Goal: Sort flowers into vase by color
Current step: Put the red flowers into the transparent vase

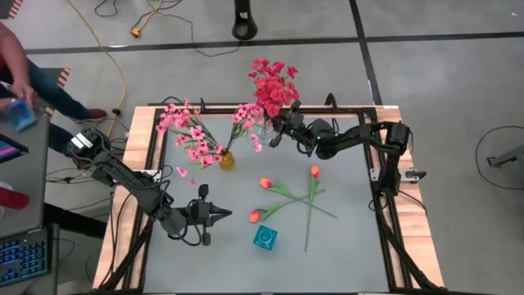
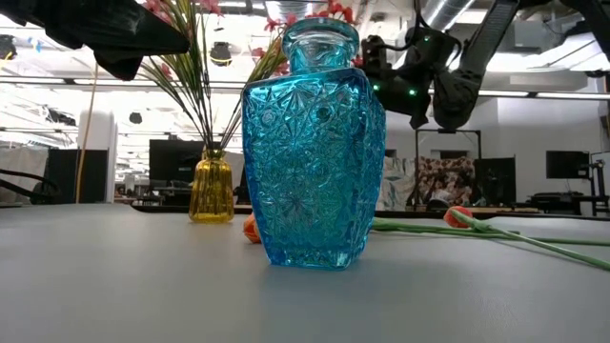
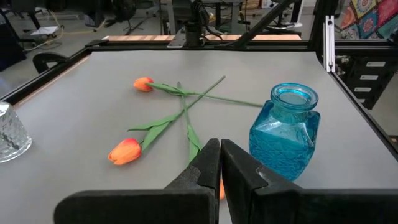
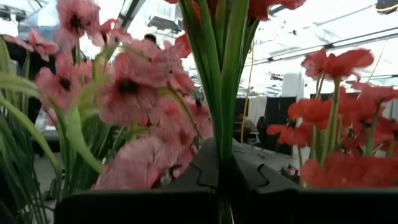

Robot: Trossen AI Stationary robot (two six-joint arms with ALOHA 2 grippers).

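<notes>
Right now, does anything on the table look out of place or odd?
Yes. Three orange tulips lie crossed on the table, not in the blue vase, which looks empty. A loose pink bit lies apart from the yellow vase.

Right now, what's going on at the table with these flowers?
The right hand is shut on a green stem of the red flowers at the far side of the table, by the clear vase. The pink flowers already stand in the yellow vase. Three orange tulips lie loose on the grey table; none is in the blue vase yet. The left hand waits shut beside the blue vase, holding nothing.
</notes>
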